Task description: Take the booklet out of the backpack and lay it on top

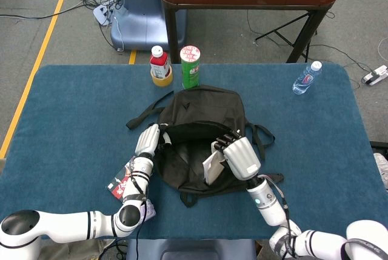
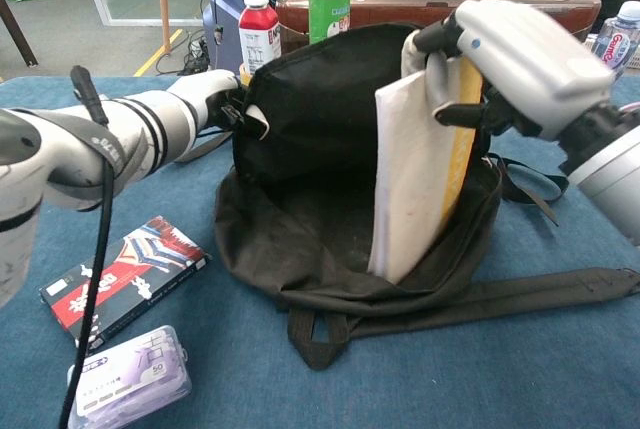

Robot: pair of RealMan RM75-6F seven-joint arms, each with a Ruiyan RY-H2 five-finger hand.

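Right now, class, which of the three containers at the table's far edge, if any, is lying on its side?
None. The clear water bottle stands upright, alone at the far right. The red-labelled juice bottle and green can stand upright together behind the backpack.

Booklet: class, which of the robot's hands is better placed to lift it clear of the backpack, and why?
The right hand. It already grips the booklet, which stands partly out of the backpack opening. The left hand holds the bag's rim open, so it is occupied.
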